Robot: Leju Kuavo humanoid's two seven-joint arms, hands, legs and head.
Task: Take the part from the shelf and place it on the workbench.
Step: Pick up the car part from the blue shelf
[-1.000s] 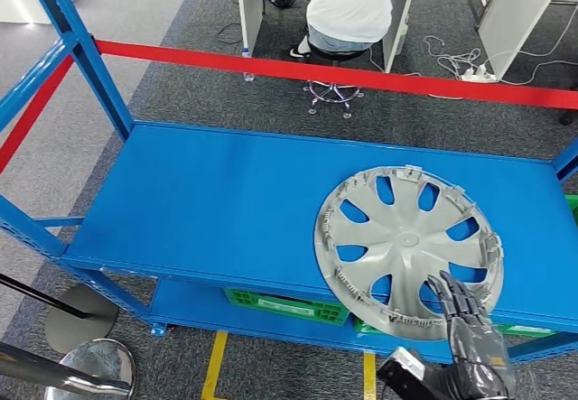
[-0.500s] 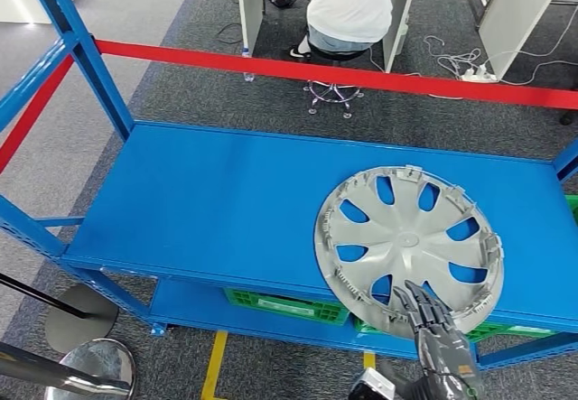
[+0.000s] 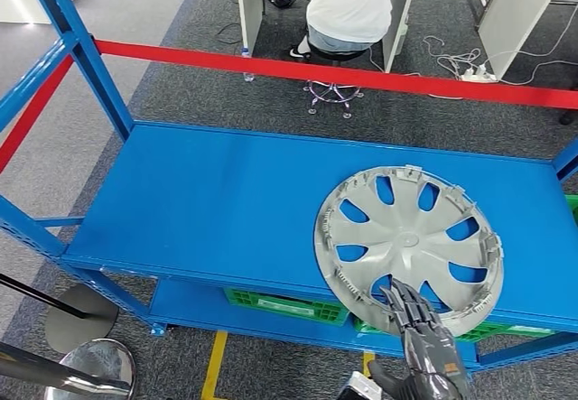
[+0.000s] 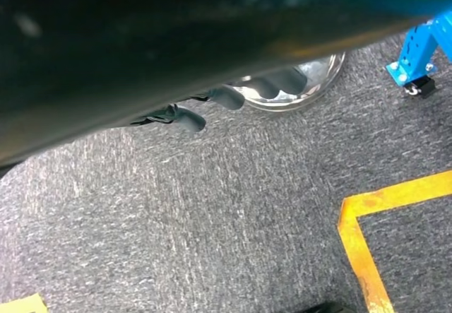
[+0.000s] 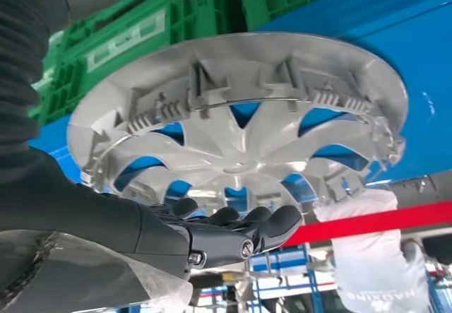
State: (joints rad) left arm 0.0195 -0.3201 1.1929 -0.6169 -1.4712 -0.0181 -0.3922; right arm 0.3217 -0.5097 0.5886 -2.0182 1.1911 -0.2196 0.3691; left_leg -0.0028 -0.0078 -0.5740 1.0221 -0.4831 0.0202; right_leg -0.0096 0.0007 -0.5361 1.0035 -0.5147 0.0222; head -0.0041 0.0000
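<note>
A silver hubcap (image 3: 409, 246) lies inner side up on the right part of the blue shelf (image 3: 225, 201), its rim slightly past the front edge. My right hand (image 3: 426, 341) comes up from below with its fingers (image 3: 404, 301) stretched flat and apart, reaching over the hubcap's near rim and holding nothing. The right wrist view shows the hubcap (image 5: 240, 122) close ahead, with the straight fingers (image 5: 251, 222) at its near edge. My left hand (image 4: 229, 97) hangs low over grey carpet, its fingers loose and empty.
A red bar (image 3: 340, 75) crosses behind the shelf between blue uprights (image 3: 75, 48). Green crates (image 3: 286, 305) sit on the lower level. A person (image 3: 351, 7) sits on a stool beyond. A chrome stanchion base (image 3: 96, 364) and yellow floor tape (image 3: 215, 364) lie at lower left.
My right hand has slid left along the hubcap's near rim and lowered a little, fingers still stretched out. The hubcap has not moved.
</note>
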